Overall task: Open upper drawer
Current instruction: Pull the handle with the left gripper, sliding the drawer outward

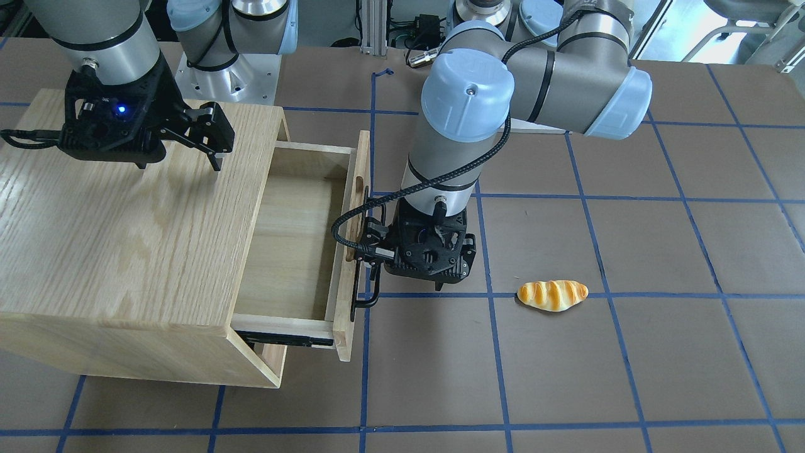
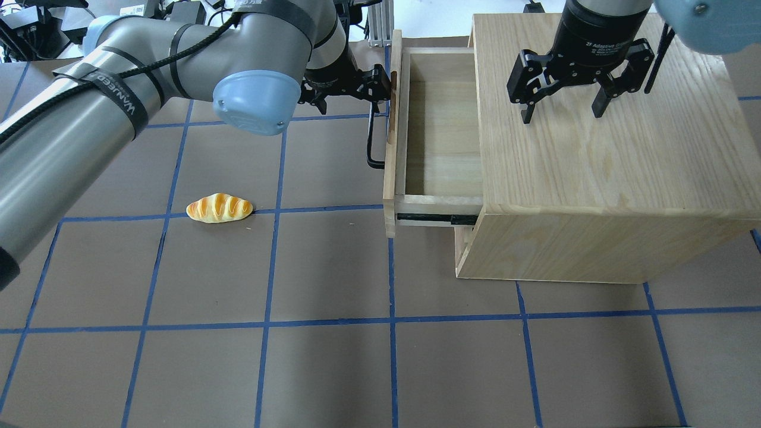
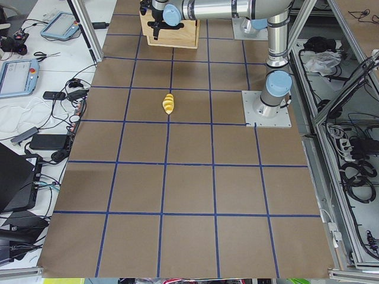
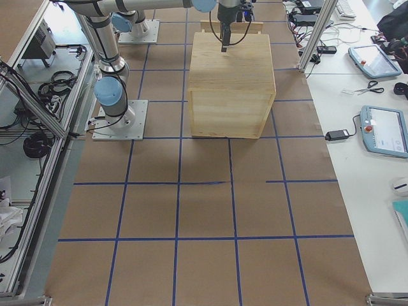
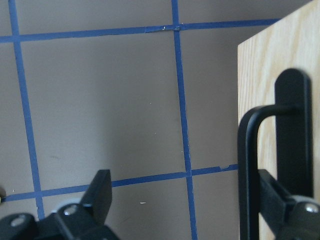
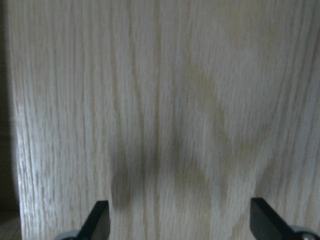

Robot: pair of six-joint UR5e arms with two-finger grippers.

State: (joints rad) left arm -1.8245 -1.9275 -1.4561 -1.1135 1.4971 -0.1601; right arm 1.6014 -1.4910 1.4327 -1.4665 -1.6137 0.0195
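Observation:
The upper drawer (image 1: 344,314) stands pulled well out of the oak cabinet (image 1: 113,220), its pale interior (image 2: 443,137) bare. Its black bar handle (image 2: 371,142) faces the robot's left side. My left gripper (image 1: 371,242) is at the handle, open. In the left wrist view (image 5: 185,185) its fingers (image 5: 100,187) stand wide apart, and the handle (image 5: 247,165) runs just inside the right-hand finger. My right gripper (image 2: 562,116) is open and empty, hovering over the cabinet top (image 6: 165,100).
A small toy bread roll (image 1: 552,295) lies on the brown mat with blue tape lines, to the left of the drawer in the overhead view (image 2: 219,208). The cabinet (image 4: 231,76) sits toward the table's side nearest the operators' desks.

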